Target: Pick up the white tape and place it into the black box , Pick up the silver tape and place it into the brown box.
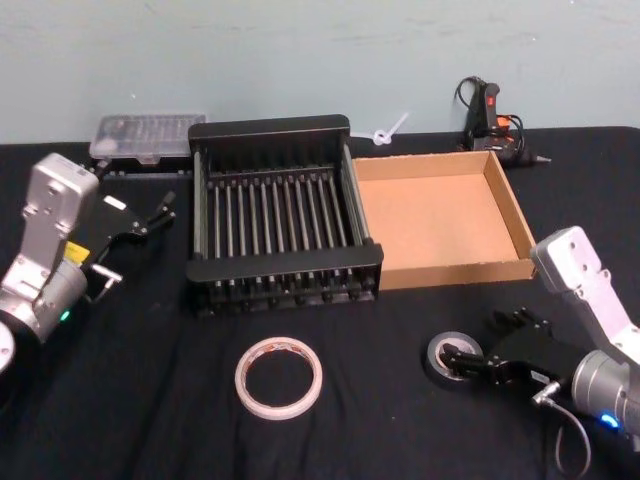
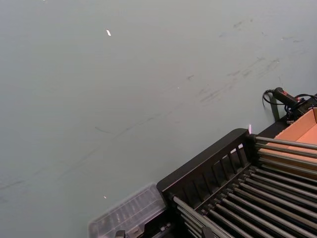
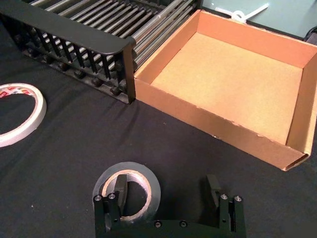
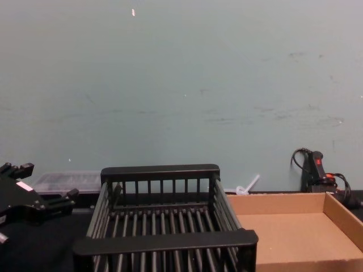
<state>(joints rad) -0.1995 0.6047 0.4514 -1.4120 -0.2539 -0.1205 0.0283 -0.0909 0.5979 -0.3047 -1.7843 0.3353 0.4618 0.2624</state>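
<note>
In the head view, the black box occupies the centre of the frame, with the brown box touching its right side. The white tape lies at lower centre, below the black box. The silver tape lies at lower right, below the brown box. The right gripper straddles the silver tape. The left gripper sits at middle left, beside the black box.

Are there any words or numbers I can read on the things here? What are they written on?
No text here can be read.
White tape: red print on the inside of its core, too blurred to read.
Left gripper: a small white label on its body, too small to read.
Left arm: a yellow sticker, too small to read.
Silver tape, black box and brown box: no writing visible.
</note>
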